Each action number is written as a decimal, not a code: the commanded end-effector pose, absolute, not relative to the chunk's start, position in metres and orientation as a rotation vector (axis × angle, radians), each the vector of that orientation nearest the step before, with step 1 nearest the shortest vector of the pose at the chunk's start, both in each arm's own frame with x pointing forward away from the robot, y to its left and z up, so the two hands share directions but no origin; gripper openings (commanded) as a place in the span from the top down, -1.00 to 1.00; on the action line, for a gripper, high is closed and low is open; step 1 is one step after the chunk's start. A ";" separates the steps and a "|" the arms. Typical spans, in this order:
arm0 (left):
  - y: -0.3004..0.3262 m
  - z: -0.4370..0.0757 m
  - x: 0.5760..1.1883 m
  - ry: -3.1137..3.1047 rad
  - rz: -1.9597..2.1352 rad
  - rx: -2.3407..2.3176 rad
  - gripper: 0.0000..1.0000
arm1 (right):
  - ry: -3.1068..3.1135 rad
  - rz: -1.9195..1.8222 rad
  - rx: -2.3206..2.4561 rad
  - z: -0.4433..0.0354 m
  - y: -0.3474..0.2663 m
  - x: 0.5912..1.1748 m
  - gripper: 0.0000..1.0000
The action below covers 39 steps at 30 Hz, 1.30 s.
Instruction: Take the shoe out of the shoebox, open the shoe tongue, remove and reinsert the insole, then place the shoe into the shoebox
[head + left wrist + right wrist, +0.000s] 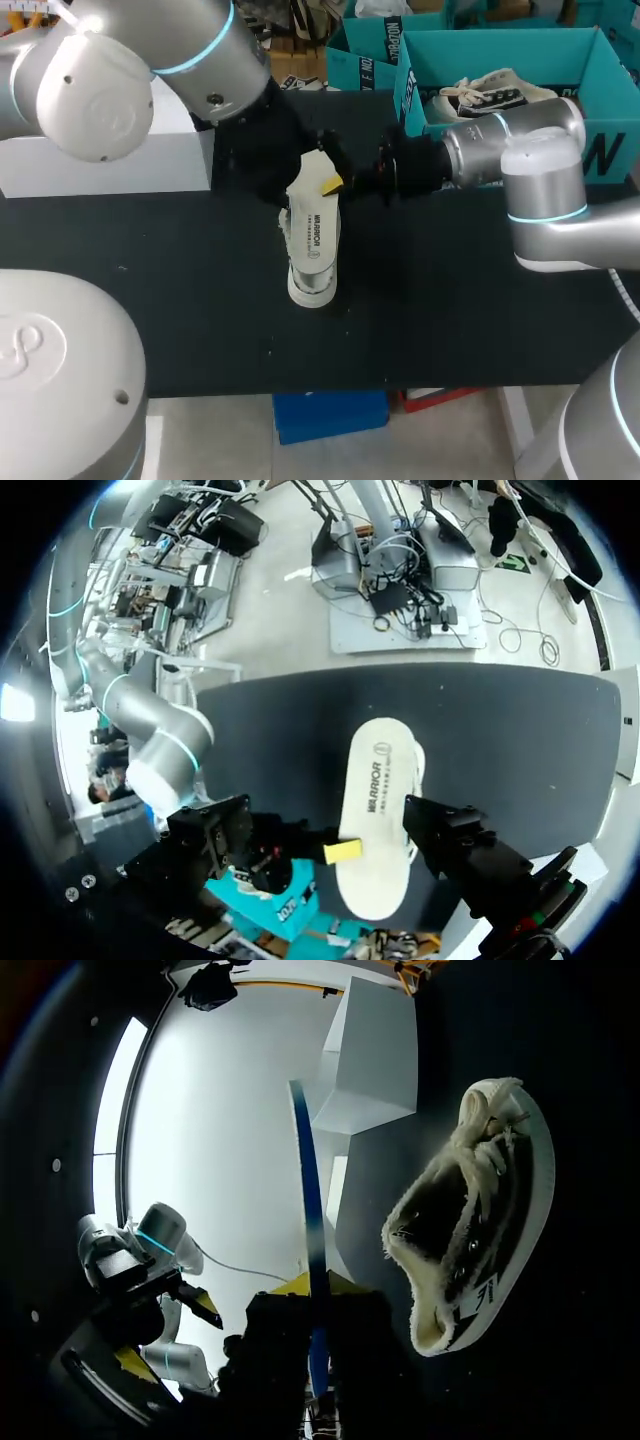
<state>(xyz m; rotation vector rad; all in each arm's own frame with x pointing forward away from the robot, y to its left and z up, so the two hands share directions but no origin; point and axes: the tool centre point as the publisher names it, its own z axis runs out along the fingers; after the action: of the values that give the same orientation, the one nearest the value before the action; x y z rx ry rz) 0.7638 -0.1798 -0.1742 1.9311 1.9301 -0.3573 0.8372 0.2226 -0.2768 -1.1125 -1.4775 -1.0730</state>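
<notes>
**Insole out, shoe waiting:** The right gripper [332,186] reaches in from the right of the head view and pinches the white insole [313,235] by its long edge. Its jaws are narrow, with one yellow tip on the printed face. The insole hangs flat above the shoe [480,1220], which stands sole-down on the black table [480,300] at the centre of the frame, mouth open upward. The left gripper [300,150], coming in from the upper left, sits at the insole's far end; its jaws are open. The teal shoebox [520,45] sits at the upper right with a second shoe [490,95] inside.

The insole looks thin, light and bendy, so it will likely droop or buckle if pushed from one end. A hold on the edge near the heel, feeding the toe in first, seems the safer course. The shoe appears soft-sided and light enough to skid or tip on the table. Its firmer heel collar is probably the best place to steady it.
</notes>
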 end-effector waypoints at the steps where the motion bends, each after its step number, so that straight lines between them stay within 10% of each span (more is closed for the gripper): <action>1: -0.183 -0.171 0.767 2.023 -0.224 2.009 -1.00 | -1.477 -1.073 -1.112 -0.278 0.224 0.838 1.00; 39: -0.187 -0.191 0.783 2.107 -0.113 2.111 -1.00 | -1.477 -1.073 -1.112 -0.278 0.224 0.838 1.00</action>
<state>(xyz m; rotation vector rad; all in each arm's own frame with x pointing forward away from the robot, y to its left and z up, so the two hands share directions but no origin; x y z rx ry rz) 0.7763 -0.1799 -0.1901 2.0945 2.0913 -0.1274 0.8373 0.2225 -0.2768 -1.1123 -1.4781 -1.0722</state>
